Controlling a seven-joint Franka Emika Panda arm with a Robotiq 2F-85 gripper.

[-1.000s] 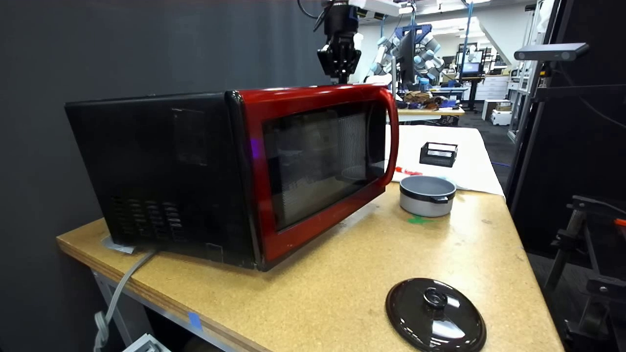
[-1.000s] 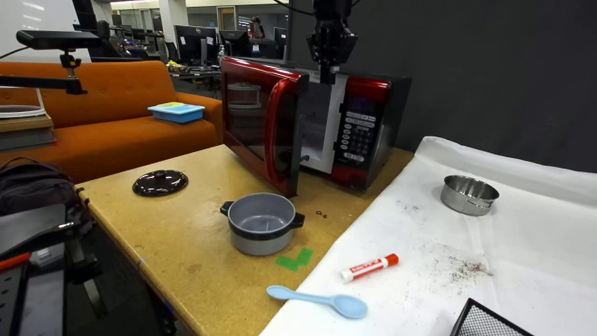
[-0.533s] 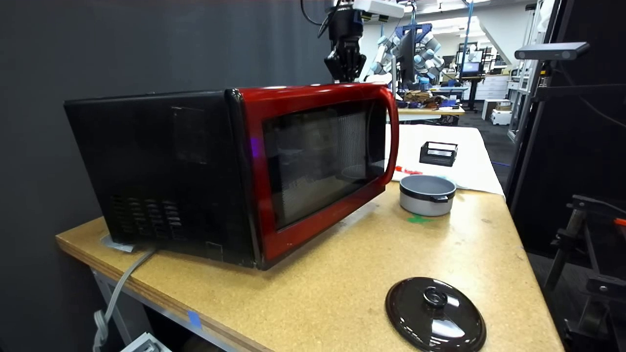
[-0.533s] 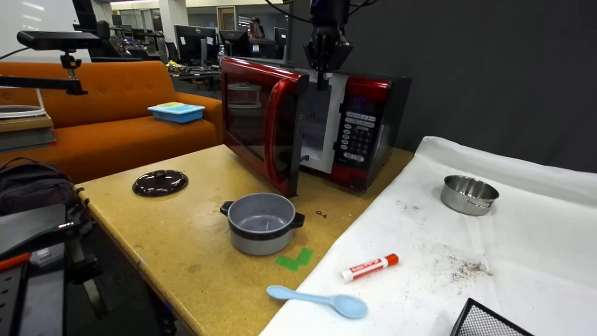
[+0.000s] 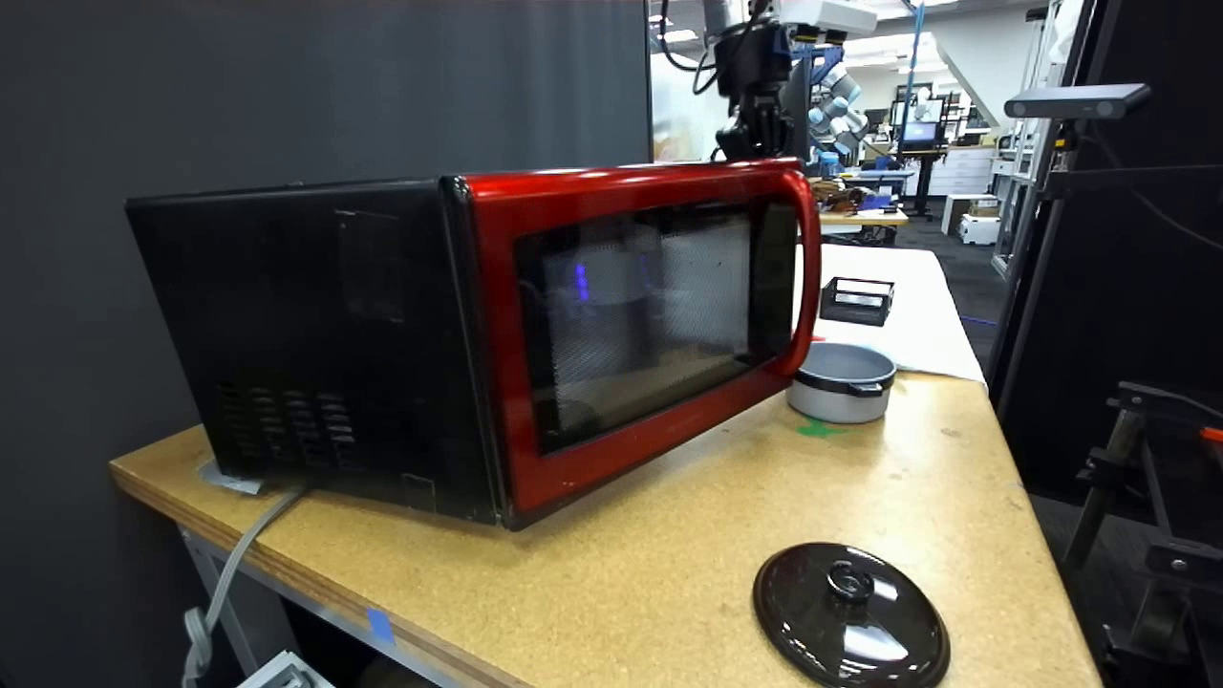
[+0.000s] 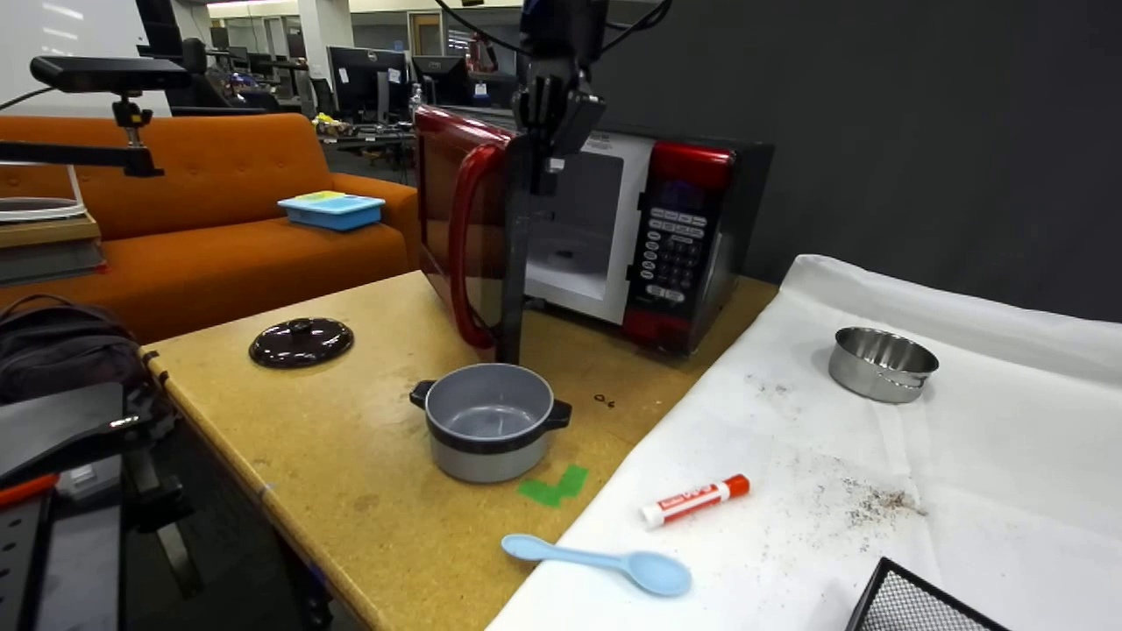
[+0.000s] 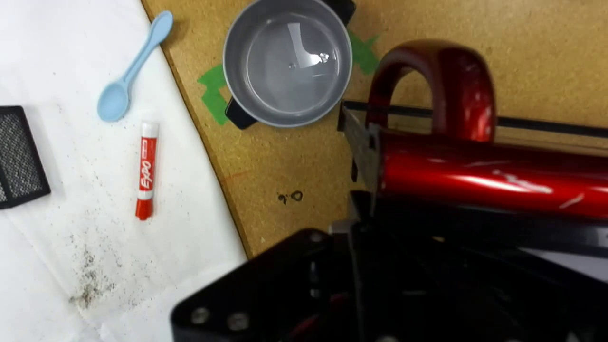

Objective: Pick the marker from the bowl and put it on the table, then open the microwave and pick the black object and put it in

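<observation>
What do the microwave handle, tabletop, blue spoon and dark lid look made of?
Microwave handle: glossy, perhaps plastic; smooth red with highlights.
Tabletop: likely particleboard, satin; fine tan flecks.
Blue spoon: probably silicone or plastic, matte; even colour.
Dark lid: glossy, perhaps glass or ceramic; sharp reflections.

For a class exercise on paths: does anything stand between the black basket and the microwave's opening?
Yes. In an exterior view, the partly open microwave door covers some of the opening, with the gripper at the door's free edge. In the wrist view, the marker lies between the black basket and the gripper.
</observation>
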